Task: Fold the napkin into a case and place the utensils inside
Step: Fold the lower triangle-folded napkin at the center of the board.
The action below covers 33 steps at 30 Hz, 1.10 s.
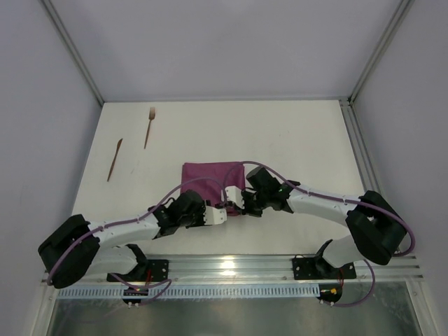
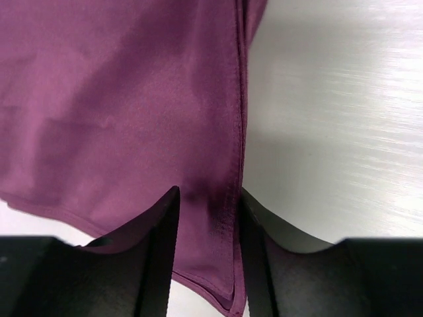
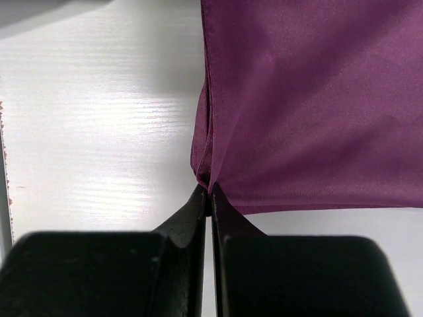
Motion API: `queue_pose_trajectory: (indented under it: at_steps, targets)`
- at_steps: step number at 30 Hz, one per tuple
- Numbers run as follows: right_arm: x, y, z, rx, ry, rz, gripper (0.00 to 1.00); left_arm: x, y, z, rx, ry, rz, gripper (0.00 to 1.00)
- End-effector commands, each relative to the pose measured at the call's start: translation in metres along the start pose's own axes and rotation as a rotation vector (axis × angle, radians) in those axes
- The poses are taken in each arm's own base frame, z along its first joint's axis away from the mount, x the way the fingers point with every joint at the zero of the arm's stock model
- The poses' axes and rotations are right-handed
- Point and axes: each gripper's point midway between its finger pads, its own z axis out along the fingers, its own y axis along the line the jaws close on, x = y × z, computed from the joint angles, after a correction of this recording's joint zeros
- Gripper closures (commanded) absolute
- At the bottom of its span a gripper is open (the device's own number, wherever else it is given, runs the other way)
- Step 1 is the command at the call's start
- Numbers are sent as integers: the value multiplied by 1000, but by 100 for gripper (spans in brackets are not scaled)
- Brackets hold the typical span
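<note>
The plum-purple napkin [image 1: 210, 176] lies folded into a smaller rectangle in the middle of the table. My right gripper [image 1: 245, 204] is shut on its near right corner; in the right wrist view the jaws [image 3: 211, 192] pinch a puckered corner of the cloth [image 3: 310, 99]. My left gripper [image 1: 229, 208] is right beside it, at the same near edge. In the left wrist view its jaws [image 2: 208, 196] stand apart, straddling the layered hemmed edge of the napkin [image 2: 119, 99]. The wooden fork [image 1: 149, 126] and the knife-like stick [image 1: 115, 159] lie at the far left, apart from the cloth.
The white tabletop [image 1: 301, 140] is walled by grey panels left, right and behind. A metal rail [image 1: 231, 264] with the arm bases runs along the near edge. Purple cables loop over both arms.
</note>
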Motion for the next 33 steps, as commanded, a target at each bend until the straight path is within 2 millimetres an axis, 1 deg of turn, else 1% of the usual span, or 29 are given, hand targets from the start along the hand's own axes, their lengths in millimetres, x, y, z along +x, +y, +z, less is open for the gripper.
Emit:
queue_pose_trajectory:
  at_steps: [1,2,4,6,10,11,12,13,14,15,17,18,19,20,21,22,23,24,25,26,27,28,30,31,32,33]
  targets:
    - [-31,-6,-9,8,-92,-41,96,23,8,1,-89,89,-30,60]
    - [-31,-5,-9,7,-91,-40,96,25,11,0,-102,100,-24,63]
    - [-31,-5,-10,5,-90,-32,96,33,14,-3,-128,131,-15,63]
    - [-31,-4,-11,4,-87,-27,96,36,17,-6,-152,140,-3,64]
    - [-31,-3,-14,8,-86,-26,96,48,24,-13,-187,164,-4,60]
    - [-31,-4,-15,11,-87,-29,96,55,26,-15,-193,179,-17,60]
    - [-32,-3,-15,10,-88,-29,96,55,30,-18,-205,173,-16,60]
    - [-32,-3,-16,11,-89,-31,96,59,33,-20,-212,178,-30,61]
    - [-32,-3,-16,9,-89,-29,96,61,32,-20,-204,174,-37,61]
    - [-32,-3,-16,7,-89,-29,96,61,34,-22,-209,163,-38,62]
    - [-33,-3,-16,4,-87,-26,96,63,38,-25,-213,158,-59,67]
    - [-32,-2,-15,0,-83,-23,96,62,36,-24,-189,146,-64,70]
    - [-31,-1,-15,-4,-81,-21,96,62,36,-25,-180,143,-72,76]
    - [-32,-1,-15,-6,-81,-16,96,64,30,-26,-150,151,-76,79]
    - [-32,-1,-16,-8,-81,-12,96,57,30,-26,-129,126,-78,83]
    - [-33,-1,-16,-9,-81,-5,96,55,27,-27,-110,122,-84,92]
    - [-34,-1,-17,-12,-82,2,96,53,26,-28,-95,117,-89,98]
    - [-34,2,-18,-22,-74,16,96,55,20,-31,-64,134,-95,100]
    - [-35,4,-19,-28,-74,22,96,47,22,-35,-52,112,-100,100]
    - [-39,6,-19,-37,-76,26,96,45,21,-38,-44,112,-100,100]
    - [-37,12,-20,-53,-66,48,96,42,18,-41,-20,100,-104,100]
    - [-39,16,-21,-63,-69,51,96,38,13,-48,15,94,-108,100]
    - [-40,30,-22,-104,-73,87,96,35,5,-57,69,92,-117,100]
    - [-39,37,-22,-124,-78,105,96,38,-11,-64,141,109,-128,100]
    - [-43,45,-24,-151,-102,115,96,32,-11,-70,155,95,-130,100]
    - [-43,53,-24,-175,-109,133,96,32,-15,-75,176,99,-135,100]
